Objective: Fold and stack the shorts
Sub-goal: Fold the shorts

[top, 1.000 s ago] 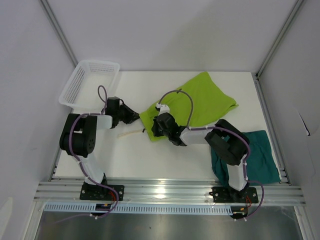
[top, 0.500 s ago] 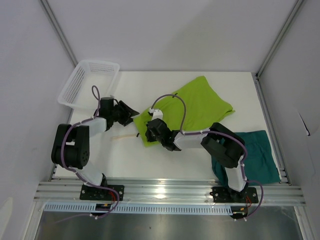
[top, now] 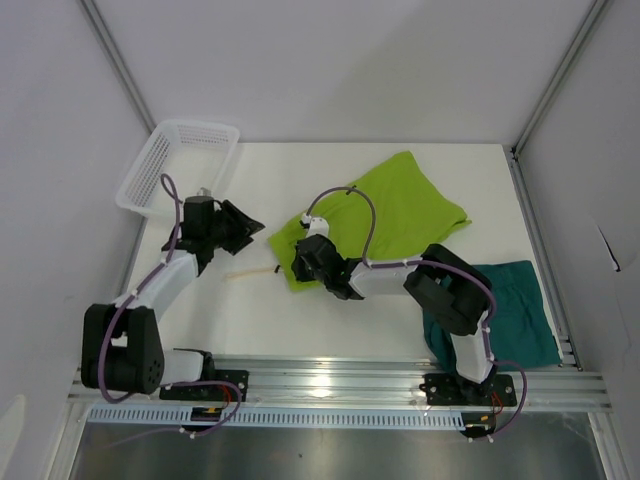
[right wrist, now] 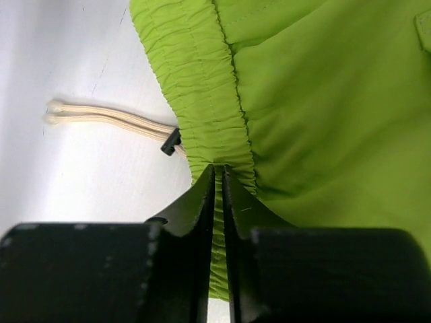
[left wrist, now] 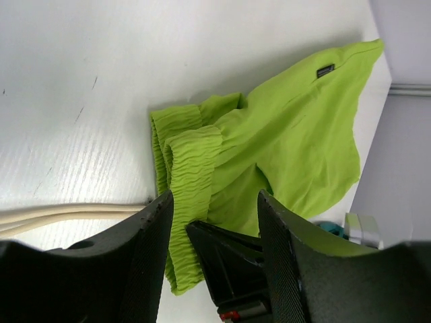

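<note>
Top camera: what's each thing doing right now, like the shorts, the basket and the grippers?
lime shorts: rumpled, not folded yet, waistband pinched.
teal shorts: lying at the near right edge, not gripped.
basket: upright, nothing seen inside.
left gripper: open, holding nothing.
right gripper: shut on the lime shorts' waistband.

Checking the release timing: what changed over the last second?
The left end effector opened and drew back left, off the lime shorts, which slid slightly left. The right end effector stays pinched on their waistband; the teal shorts haven't moved.
</note>
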### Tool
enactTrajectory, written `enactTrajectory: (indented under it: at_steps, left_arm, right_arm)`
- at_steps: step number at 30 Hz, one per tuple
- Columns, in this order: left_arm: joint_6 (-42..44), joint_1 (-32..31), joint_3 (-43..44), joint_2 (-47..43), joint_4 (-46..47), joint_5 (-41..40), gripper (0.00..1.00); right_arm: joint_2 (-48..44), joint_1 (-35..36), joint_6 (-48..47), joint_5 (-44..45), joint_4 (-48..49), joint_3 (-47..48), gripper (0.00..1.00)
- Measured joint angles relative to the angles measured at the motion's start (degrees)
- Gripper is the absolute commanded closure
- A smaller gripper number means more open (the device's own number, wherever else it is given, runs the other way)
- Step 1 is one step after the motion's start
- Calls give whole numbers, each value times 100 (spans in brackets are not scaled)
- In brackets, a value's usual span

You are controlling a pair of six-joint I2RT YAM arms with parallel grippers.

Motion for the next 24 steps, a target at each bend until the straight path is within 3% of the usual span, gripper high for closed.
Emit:
enactTrajectory:
  at_steps: [4, 11, 16, 24]
  left_arm:
    - [22, -20, -149, -507, -39, -101, 46]
    - [-114, -518, -350, -452, 87, -168, 49]
    - [-232, -1029, -149, 87, 238, -280, 50]
    - [-341, -1303, 723, 1486, 579, -302, 56]
  right_arm:
    - [-173, -11, -140, -13, -251, 2, 80]
    - [-1078, -367, -350, -28, -590, -199, 77]
    - [-1534, -767, -372, -39, -614, -474, 78]
    - [-1139, -879, -144, -284, -658, -914, 84]
